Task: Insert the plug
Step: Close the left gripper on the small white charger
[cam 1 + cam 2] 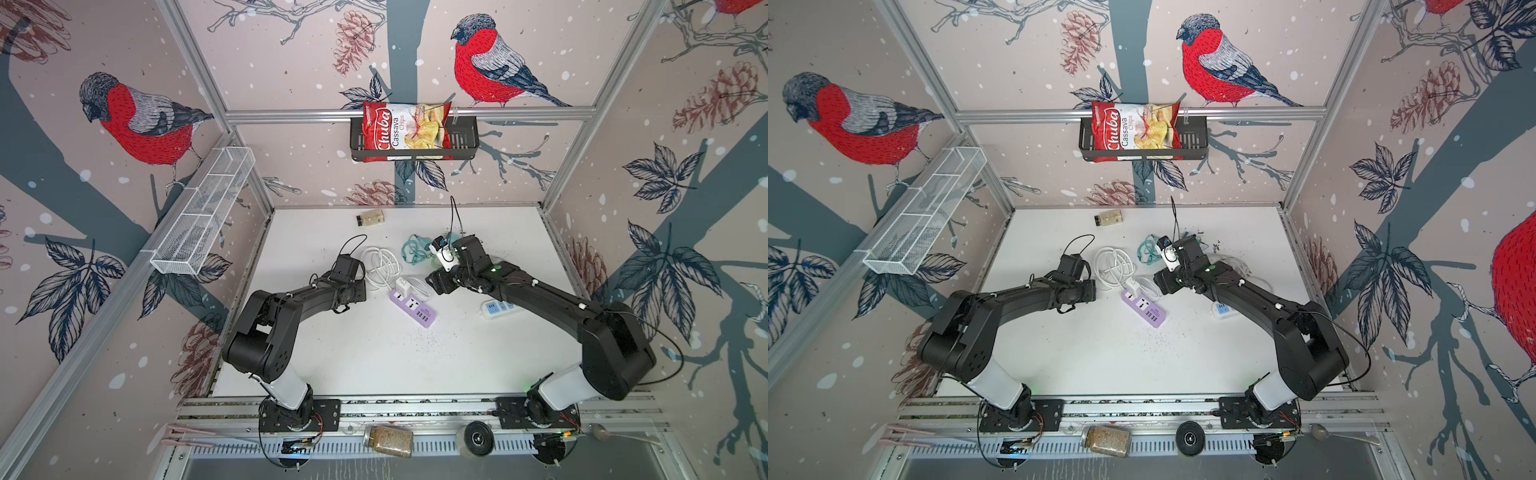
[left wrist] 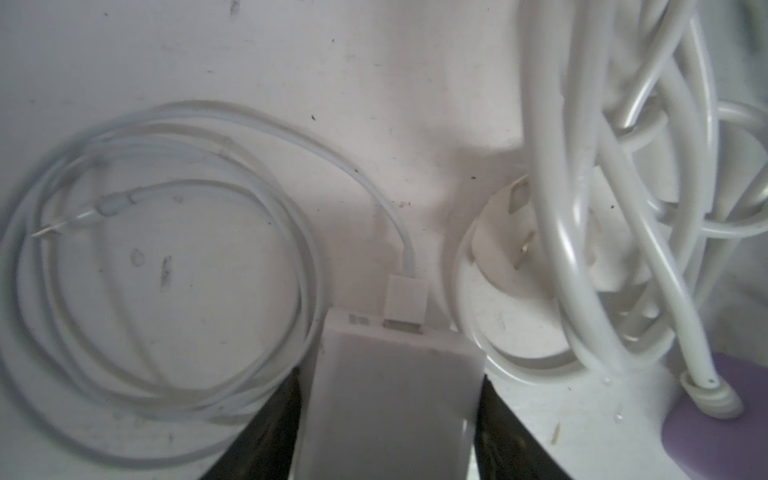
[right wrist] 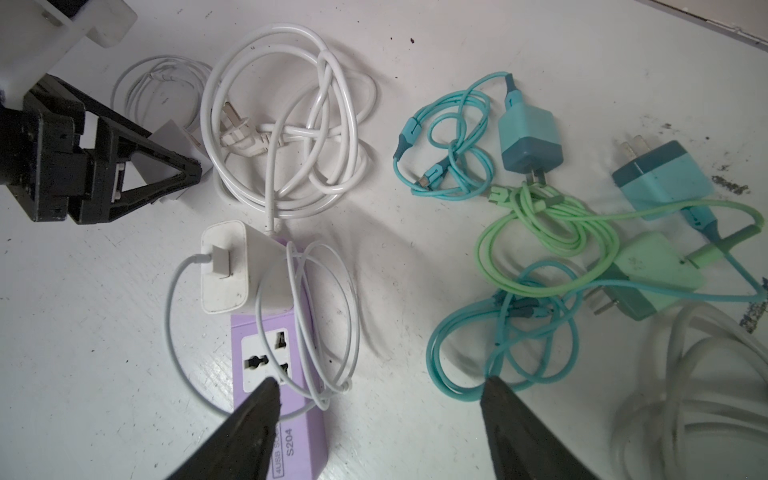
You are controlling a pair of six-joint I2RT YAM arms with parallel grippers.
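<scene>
One white charger (image 2: 395,419) sits between the part-open fingers of the left gripper (image 2: 390,377). The right gripper (image 3: 381,381) is open, near the purple power strip (image 3: 307,436) on the bench (image 3: 83,332).

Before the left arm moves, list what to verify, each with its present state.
1. Left claw gripping the white square plastic charger block: not yet, still part open around it.
2. Block's prongs facing the purple plastic power strip: cannot tell, hidden.
3. Strip's free socket clear: not ok, a thin white cable loops over it.
4. Right claw open and empty: ok.
5. Second white charger seated at the strip's end: ok.
</scene>
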